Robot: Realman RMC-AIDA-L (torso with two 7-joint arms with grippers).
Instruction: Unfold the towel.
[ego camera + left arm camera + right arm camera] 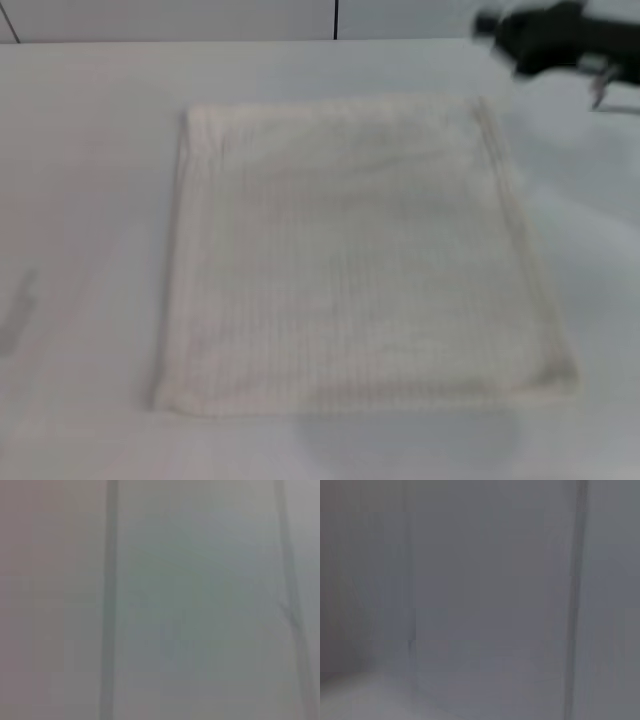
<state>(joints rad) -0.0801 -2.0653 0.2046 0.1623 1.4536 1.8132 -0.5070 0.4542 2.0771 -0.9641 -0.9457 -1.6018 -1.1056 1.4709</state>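
1. The towel [355, 260] is seen lying flat on the table [90, 200], roughly square, at the table's middle.
2. The right claw [600, 85] is held above the table at 1 o'clock from the towel, apart from it; its opening cannot be told.
3. The left claw is not shown.

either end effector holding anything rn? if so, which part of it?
Nothing is held. The towel lies flat on the table, untouched. The right end effector is off past its far right corner, away from the cloth. The left end effector is out of view.
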